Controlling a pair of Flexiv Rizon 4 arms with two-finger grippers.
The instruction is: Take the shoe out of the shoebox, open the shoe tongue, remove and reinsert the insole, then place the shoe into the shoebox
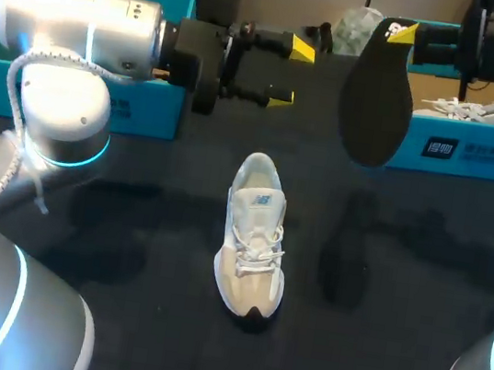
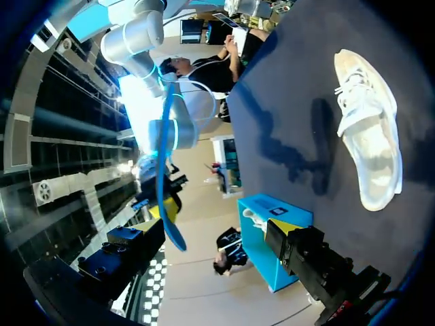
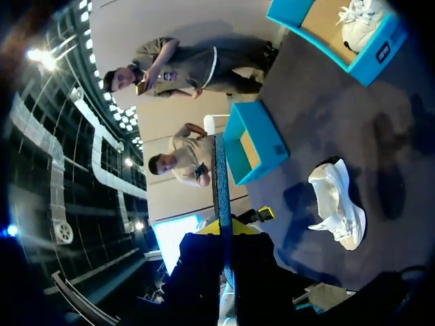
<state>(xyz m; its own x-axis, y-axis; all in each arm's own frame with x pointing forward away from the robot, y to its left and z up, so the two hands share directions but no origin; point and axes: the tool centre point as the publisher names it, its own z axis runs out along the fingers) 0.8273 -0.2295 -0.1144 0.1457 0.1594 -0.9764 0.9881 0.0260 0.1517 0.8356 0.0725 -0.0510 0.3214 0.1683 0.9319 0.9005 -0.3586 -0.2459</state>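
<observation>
Evidently my right gripper was pinched on the black insole, dangling it upright above the table, while the shoe lay below and leftward of it, toe toward me, between both arms, my left gripper spread and empty.
</observation>
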